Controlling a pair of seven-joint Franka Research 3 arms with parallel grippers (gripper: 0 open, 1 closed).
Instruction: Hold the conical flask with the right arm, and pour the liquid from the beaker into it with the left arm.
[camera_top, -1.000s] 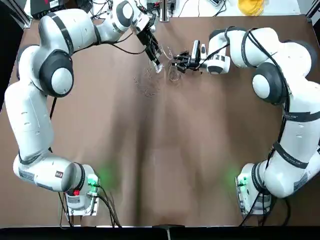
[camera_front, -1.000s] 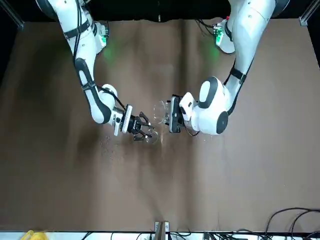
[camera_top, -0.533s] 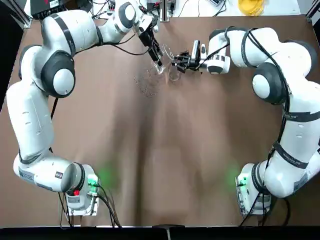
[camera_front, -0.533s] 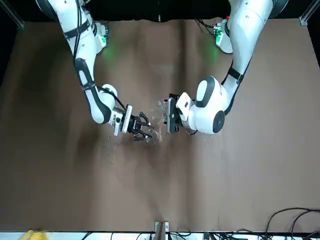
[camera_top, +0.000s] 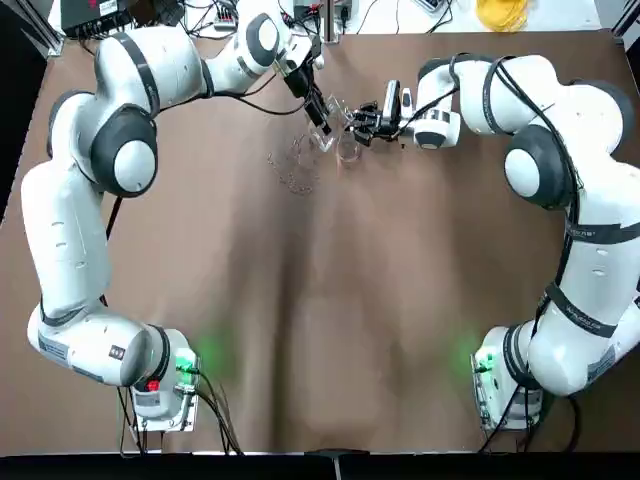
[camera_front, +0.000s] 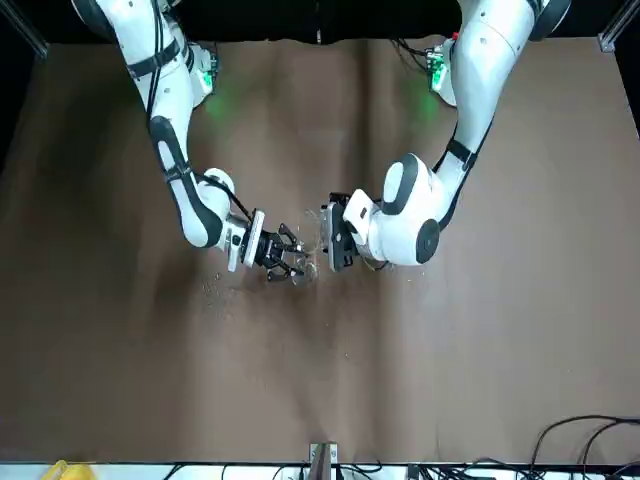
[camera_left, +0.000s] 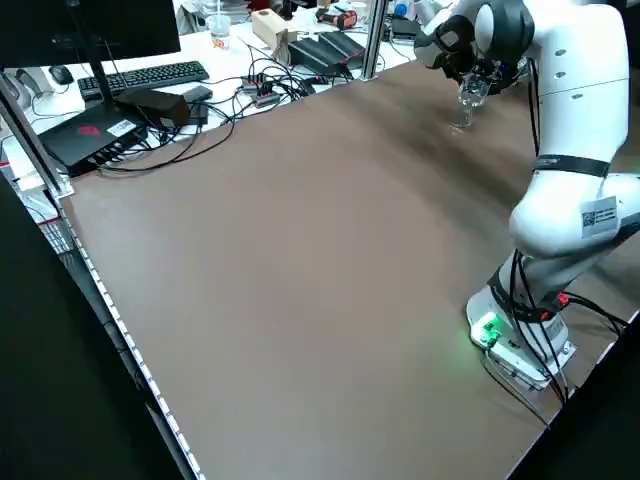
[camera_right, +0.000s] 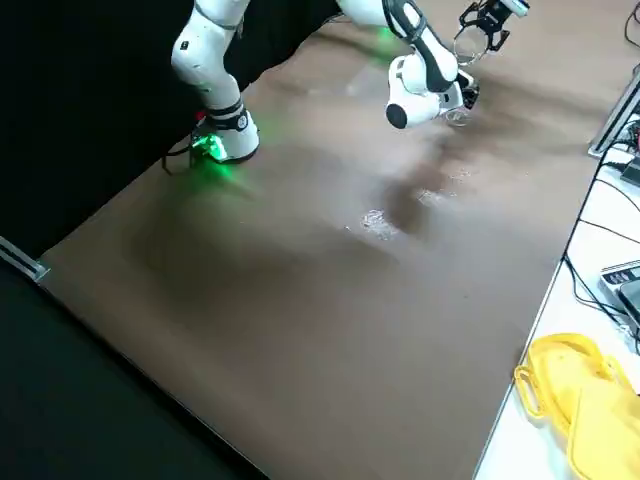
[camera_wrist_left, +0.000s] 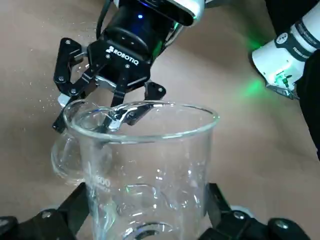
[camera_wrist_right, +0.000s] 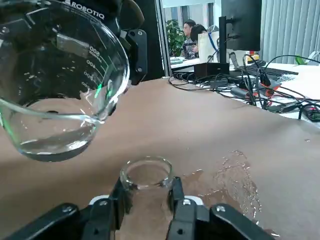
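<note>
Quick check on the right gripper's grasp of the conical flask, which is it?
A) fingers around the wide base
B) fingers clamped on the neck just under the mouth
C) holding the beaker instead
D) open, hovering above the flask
B: in the right wrist view the fingers of the right gripper press either side of the neck of the conical flask just below its mouth, while the tilted beaker hangs above it.

The left gripper (camera_top: 322, 125) was shifted toward the conical flask (camera_top: 347, 150); the beaker (camera_wrist_right: 55, 90) was brought closer, tipped over the flask mouth.
</note>
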